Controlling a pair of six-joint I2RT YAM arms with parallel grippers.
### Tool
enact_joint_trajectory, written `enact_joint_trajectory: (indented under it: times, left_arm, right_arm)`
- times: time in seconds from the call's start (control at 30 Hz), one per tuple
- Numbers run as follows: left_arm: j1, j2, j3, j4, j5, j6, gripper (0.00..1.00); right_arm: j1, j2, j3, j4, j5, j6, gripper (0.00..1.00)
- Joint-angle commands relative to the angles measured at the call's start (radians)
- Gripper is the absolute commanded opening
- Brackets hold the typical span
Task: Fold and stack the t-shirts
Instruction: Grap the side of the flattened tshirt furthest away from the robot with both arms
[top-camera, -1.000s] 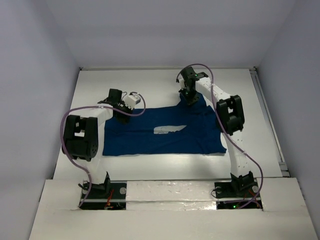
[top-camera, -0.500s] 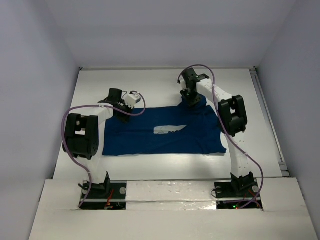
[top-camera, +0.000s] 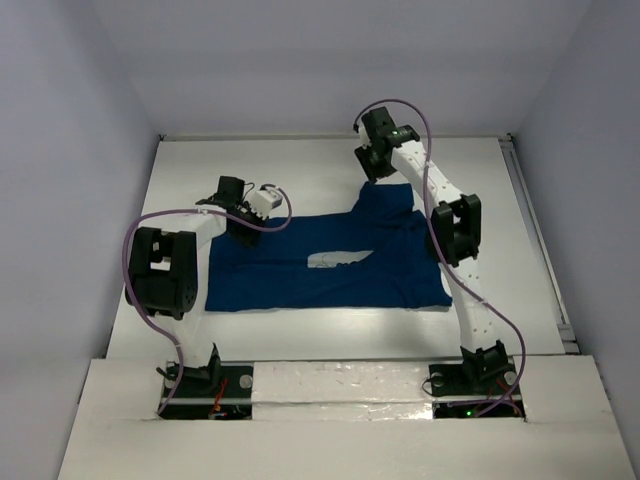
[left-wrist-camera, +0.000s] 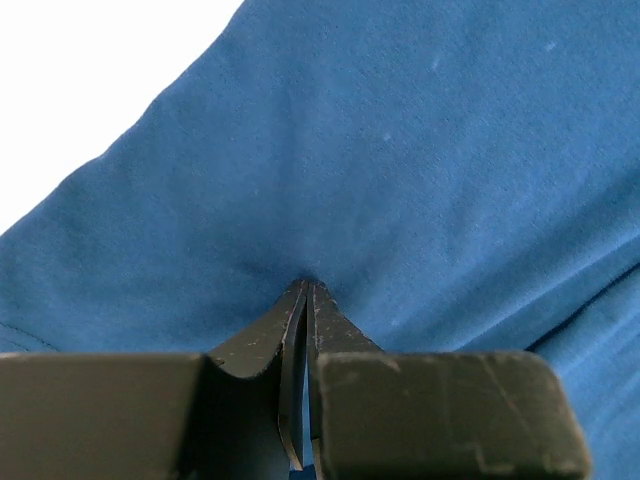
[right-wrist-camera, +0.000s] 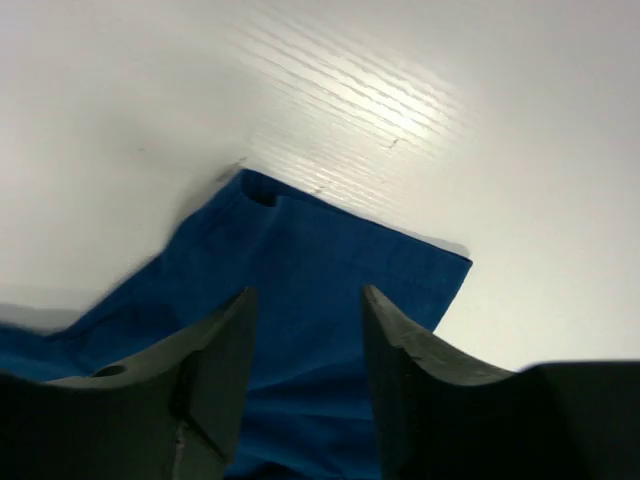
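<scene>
Navy t-shirt (top-camera: 320, 265) is lying spread across the white tabletop (top-camera: 300, 170). The left claw (left-wrist-camera: 306, 288) is pinching its fabric, fully closed, near the far left edge; the right claw (right-wrist-camera: 307, 295) is hovering parted over a sleeve (right-wrist-camera: 330, 265), gripping nothing.

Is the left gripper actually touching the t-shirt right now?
Touching. The left wrist view shows the left gripper with its shut fingertips pinching the t-shirt, and the cloth puckers around them.

Matt cloth t-shirt (top-camera: 320, 285) on a faintly glossy, grained table (right-wrist-camera: 400, 100).
</scene>
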Motion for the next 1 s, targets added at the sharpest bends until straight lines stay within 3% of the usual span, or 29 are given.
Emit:
enact_joint_trajectory:
  times: [0.0,0.23,0.4,0.6,0.77,0.97]
  left_arm:
    - [0.005,-0.025,0.041,-0.078,0.007,-0.002,0.0]
    - [0.005,-0.025,0.057,-0.083,0.013,-0.005,0.0]
    - [0.005,-0.036,0.056,-0.084,0.018,-0.01,0.0]
    - [0.005,-0.053,0.053,-0.092,0.013,-0.008,0.0]
    - [0.005,-0.073,0.067,-0.109,0.021,-0.011,0.0]
    - [0.005,-0.096,0.076,-0.134,0.024,-0.013,0.0]
  right_arm:
    - [-0.02,0.04,0.044,-0.058,0.051,0.0,0.54]
    - [-0.04,0.043,0.015,-0.068,-0.087,0.003,0.61]
    - [-0.04,0.078,0.076,-0.093,-0.031,0.009,0.61]
    - [-0.061,0.006,-0.019,-0.061,-0.008,0.047,0.61]
    - [-0.117,-0.054,-0.135,-0.042,-0.136,0.112,0.61]
    - [-0.149,-0.138,-0.198,-0.007,-0.136,0.13,0.61]
